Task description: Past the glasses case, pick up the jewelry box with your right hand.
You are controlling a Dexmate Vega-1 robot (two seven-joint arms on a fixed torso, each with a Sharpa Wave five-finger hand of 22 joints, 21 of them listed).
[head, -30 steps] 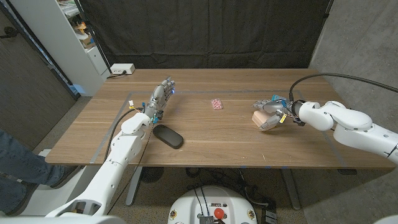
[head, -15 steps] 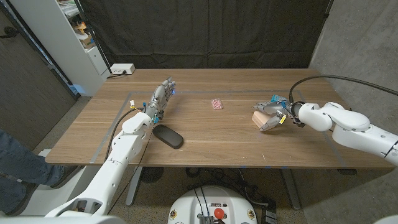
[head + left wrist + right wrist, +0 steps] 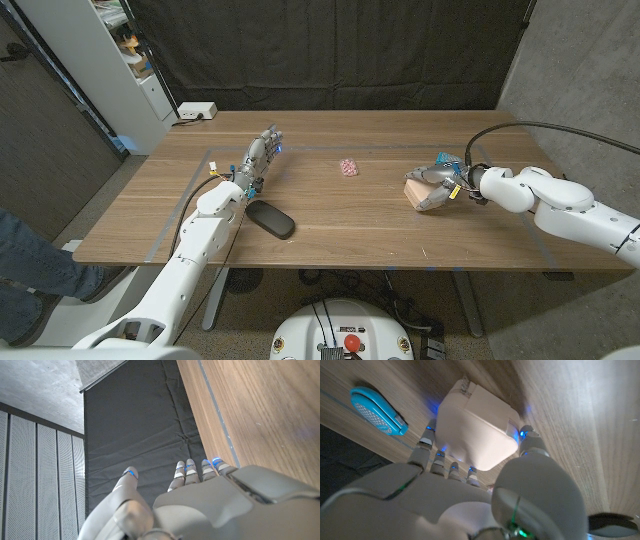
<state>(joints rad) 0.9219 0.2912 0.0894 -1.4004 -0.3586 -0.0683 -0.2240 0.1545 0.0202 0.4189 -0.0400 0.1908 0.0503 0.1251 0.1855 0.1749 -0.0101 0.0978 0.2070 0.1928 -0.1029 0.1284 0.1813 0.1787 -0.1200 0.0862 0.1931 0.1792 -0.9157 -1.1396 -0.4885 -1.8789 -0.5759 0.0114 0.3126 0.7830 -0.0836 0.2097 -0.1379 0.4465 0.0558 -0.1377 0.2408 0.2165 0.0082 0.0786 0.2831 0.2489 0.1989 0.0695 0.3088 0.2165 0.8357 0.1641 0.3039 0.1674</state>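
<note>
Right hand wraps the jewelry box: fingers along one side, thumb on the opposite face, as the right wrist view shows plainly. Grip not yet closed on the box.

Change over the last second: the box has stayed in place, the hand has lowered slightly and begun closing around it, and the hand looks less tilted; box was pitched more a second ago. Cannot tell from the head view whether the box is clear of the table or only just resting on it. Judgement: grasp is not yet made, the fingers are still closing.

Box sits on the robot's right side of the table, well apart from the dark glasses case on the left. Small pink item lies between them, nearer the far edge. A blue oval object lies near the box.

Left hand unchanged, fingers extended and holding nothing, just beyond the glasses case.
</note>
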